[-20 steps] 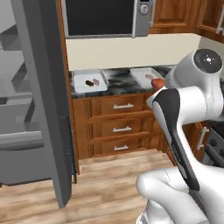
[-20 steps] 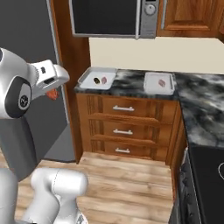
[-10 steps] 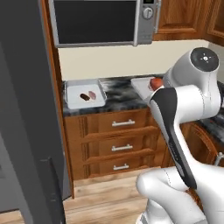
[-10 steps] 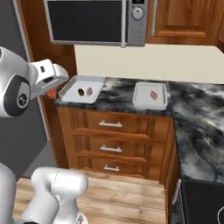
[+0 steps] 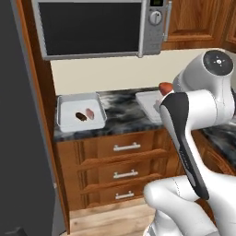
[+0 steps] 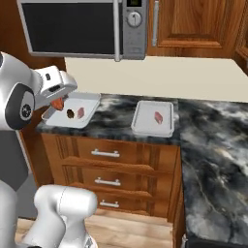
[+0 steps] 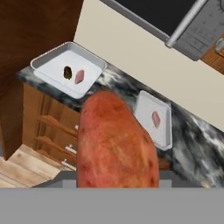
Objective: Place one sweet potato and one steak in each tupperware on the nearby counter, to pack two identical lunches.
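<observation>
The marbled surface is carrying two white tupperware trays: the left one is holding a dark sweet potato and a steak, the right one only a steak. The gripper is clamping the orange-red sweet potato in the air in front of the surface. It is looking firm, rounded, fairly light, likely to roll; gripping across the middle seems safest.
</observation>
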### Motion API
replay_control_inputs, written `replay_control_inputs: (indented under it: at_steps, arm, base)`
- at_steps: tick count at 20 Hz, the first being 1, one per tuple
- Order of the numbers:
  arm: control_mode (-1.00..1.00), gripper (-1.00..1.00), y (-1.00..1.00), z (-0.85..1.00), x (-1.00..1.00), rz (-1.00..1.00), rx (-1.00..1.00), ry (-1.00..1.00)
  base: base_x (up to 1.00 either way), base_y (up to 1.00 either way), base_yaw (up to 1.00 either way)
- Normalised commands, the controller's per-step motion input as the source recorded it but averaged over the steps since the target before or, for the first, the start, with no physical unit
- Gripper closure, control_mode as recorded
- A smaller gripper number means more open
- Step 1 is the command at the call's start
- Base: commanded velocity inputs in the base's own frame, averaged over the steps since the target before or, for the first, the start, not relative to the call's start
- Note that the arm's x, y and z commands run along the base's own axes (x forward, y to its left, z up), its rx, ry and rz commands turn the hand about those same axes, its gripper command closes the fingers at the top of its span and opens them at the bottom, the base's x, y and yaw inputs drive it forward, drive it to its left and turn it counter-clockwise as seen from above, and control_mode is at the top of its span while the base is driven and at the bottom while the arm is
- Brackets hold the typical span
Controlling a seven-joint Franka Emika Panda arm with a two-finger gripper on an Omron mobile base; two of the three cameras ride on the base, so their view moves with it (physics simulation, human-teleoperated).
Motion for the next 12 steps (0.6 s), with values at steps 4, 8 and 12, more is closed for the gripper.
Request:
replay_control_inputs:
  at_steps: [4,8,12]
  arm:
    - [1.00,1.00,0.00,0.00,0.00,0.00,0.00,0.00]
    - [1.00,1.00,0.00,0.00,0.00,0.00,0.00,0.00]
    - [1.00,1.00,0.00,0.00,0.00,0.00,0.00,0.00]
  base:
    - [0.75,-0.32,-0.02]
    - [0.71,-0.43,-0.01]
    - [0.68,-0.46,-0.01]
